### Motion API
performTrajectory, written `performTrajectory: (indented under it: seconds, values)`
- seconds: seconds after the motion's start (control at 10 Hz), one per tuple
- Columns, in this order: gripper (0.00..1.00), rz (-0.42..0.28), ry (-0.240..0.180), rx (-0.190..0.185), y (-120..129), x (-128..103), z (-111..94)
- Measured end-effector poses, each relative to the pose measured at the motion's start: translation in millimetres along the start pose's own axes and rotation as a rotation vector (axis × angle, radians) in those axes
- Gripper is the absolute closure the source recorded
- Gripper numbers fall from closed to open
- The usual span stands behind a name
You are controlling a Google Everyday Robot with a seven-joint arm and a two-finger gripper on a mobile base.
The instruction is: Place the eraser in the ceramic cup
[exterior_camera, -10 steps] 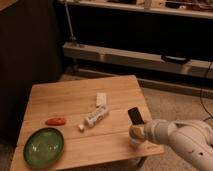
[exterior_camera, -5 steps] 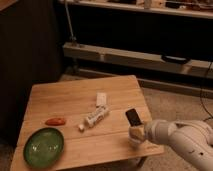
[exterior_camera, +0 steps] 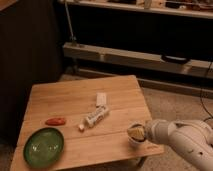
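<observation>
At the lower right of the frame we see our gripper (exterior_camera: 136,133) right over the ceramic cup (exterior_camera: 135,142) near the wooden table's (exterior_camera: 65,97) right front corner. The eraser does not show. A green bowl (exterior_camera: 44,147) sits lower left, a white tube (exterior_camera: 95,118) and white block (exterior_camera: 101,98) mid-table, well apart from the cup.

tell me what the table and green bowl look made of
Table: wood, pale matte planks with visible seams and grain. Green bowl: probably glazed ceramic or glass, going by its glossy sheen, though plastic is possible. The gripper sits over the cup at the table's right front edge.
</observation>
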Motion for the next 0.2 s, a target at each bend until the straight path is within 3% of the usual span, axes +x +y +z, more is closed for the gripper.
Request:
performTrajectory:
  seconds: [0.1, 0.2]
  values:
    - [0.44, -0.001, 0.0, 0.001, 0.2, -0.1, 0.2]
    - [0.36, -0.003, -0.001, 0.002, -0.3, 0.1, 0.8]
